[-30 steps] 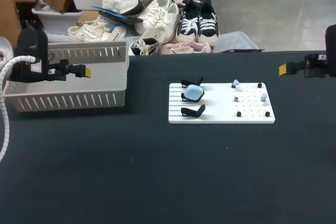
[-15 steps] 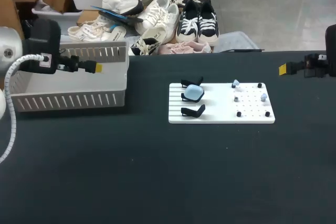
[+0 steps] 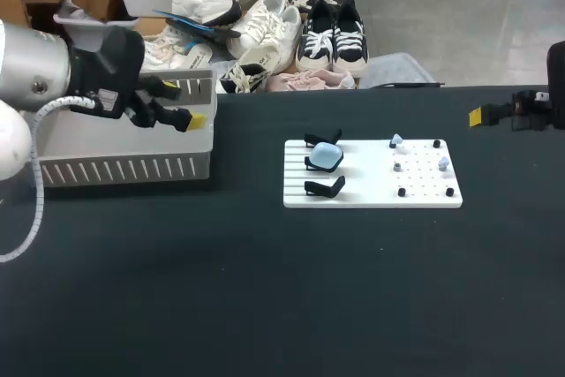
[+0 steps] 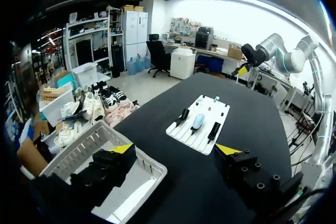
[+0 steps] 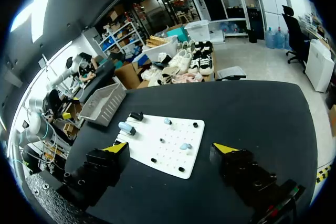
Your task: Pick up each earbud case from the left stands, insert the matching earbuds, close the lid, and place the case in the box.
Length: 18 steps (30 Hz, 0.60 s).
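A light blue earbud case [image 3: 326, 157] rests closed on the middle of three black stands at the left of a white board [image 3: 371, 184]. Two light blue earbuds [image 3: 396, 140] [image 3: 443, 163] sit on pegs at the board's right. My left gripper [image 3: 184, 103] hangs open and empty above the right end of the grey slatted box [image 3: 115, 165]. In the left wrist view the case [image 4: 197, 121] lies well ahead of the gripper [image 4: 175, 149]. My right gripper [image 3: 475, 116] is off the board's far right; its wrist view shows it [image 5: 170, 148] open and empty, with the board [image 5: 163, 142] ahead.
The other two black stands [image 3: 323, 139] [image 3: 325, 187] hold nothing. Small black pegs [image 3: 402, 192] dot the board's right half. The box [image 4: 89, 145] sits under my left gripper. Black tabletop [image 3: 282, 289] stretches in front of the board.
My left arm has swung right, from the box's left end to over its right end, and its fingers have turned. The right arm has not moved.
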Motion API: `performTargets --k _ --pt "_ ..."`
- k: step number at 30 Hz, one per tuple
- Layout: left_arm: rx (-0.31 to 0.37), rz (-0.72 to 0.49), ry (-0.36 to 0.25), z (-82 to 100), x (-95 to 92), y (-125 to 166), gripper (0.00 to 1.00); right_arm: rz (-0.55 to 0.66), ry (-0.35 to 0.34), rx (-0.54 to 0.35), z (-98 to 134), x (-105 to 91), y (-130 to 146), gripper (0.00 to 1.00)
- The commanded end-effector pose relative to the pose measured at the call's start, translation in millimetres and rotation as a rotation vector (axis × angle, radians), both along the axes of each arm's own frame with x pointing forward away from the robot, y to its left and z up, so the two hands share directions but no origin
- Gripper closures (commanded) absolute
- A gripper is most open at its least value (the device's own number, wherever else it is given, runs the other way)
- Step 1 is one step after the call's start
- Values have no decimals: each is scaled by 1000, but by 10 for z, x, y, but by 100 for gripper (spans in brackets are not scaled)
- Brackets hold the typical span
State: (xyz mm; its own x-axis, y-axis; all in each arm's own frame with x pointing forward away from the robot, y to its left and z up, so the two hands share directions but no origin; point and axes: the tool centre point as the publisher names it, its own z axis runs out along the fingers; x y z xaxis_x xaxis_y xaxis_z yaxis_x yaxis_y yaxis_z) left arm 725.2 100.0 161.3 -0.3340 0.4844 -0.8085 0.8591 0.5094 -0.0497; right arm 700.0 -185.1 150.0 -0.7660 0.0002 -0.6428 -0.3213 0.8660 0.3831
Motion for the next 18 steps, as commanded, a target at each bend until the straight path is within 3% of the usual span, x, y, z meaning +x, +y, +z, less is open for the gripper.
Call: performTargets --k 1,7,18 --pt "-28 -355 -6 -66 161 -118 0 0 0 0 0 0 0 0" --pt "7 -445 -36 -153 283 -263 0 0 0 0 0 0 0 0" --pt "-29 -546 -39 -298 279 -543 0 0 0 0 0 0 0 0"
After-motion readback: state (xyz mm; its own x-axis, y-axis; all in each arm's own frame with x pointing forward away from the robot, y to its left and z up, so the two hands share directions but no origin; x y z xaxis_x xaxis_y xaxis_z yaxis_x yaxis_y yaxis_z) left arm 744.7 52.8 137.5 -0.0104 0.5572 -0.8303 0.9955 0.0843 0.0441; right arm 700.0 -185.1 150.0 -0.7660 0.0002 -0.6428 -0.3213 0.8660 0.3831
